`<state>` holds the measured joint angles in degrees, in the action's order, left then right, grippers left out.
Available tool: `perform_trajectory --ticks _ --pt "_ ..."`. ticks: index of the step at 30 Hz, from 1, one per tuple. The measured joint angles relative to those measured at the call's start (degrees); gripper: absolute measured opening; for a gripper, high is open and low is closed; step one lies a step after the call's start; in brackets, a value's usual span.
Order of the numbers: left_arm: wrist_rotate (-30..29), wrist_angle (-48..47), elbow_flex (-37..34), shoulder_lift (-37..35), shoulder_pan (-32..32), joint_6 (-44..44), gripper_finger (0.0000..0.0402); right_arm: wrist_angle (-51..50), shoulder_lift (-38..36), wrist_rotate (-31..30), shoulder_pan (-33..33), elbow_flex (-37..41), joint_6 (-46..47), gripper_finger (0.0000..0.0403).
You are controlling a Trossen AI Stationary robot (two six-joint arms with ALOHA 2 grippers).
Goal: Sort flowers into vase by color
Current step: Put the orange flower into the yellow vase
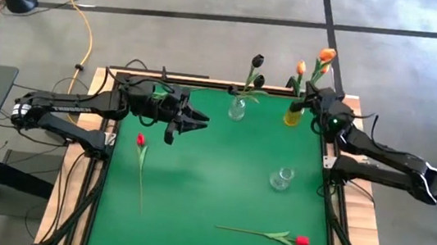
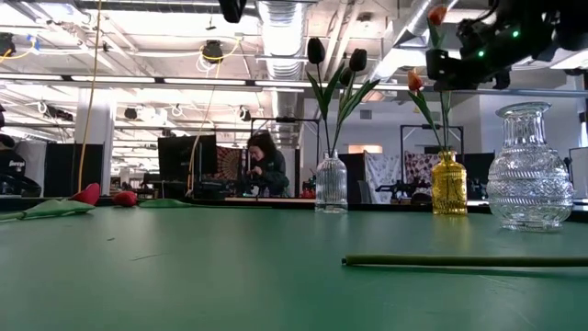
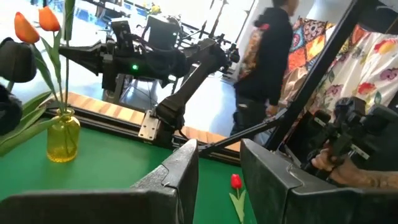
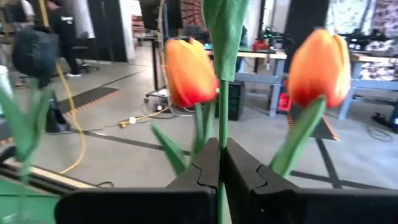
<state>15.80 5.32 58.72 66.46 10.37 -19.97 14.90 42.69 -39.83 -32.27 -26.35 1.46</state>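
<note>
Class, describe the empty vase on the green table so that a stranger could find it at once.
Start at the green table and look toward its right side. A clear glass vase stands there alone, nearer than the yellow vase. Unlike the two vases at the far edge, it holds no flowers.

Our right hand [image 4: 221, 171] pinching a green stem [image 4: 222, 118]

We see our fingers closed on the upright stem, with two orange tulip heads, one [image 4: 188, 71] on either side [image 4: 321, 67], and a grey floor behind.

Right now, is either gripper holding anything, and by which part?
The right gripper is shut on an orange tulip's green stem above the yellow vase. The left gripper holds nothing.
</note>
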Motion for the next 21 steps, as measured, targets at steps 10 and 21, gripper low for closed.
perform_trajectory --ticks 10,21 --pt "-0.1 0.0 0.0 0.0 0.0 -0.8 0.0107 0.0 2.4 1.0 -1.7 0.4 -0.3 0.0035" --pt "0.2 -1.2 0.0 0.0 -0.1 -1.7 0.0107 -2.3 6.0 1.0 -1.6 0.5 1.5 0.0048"
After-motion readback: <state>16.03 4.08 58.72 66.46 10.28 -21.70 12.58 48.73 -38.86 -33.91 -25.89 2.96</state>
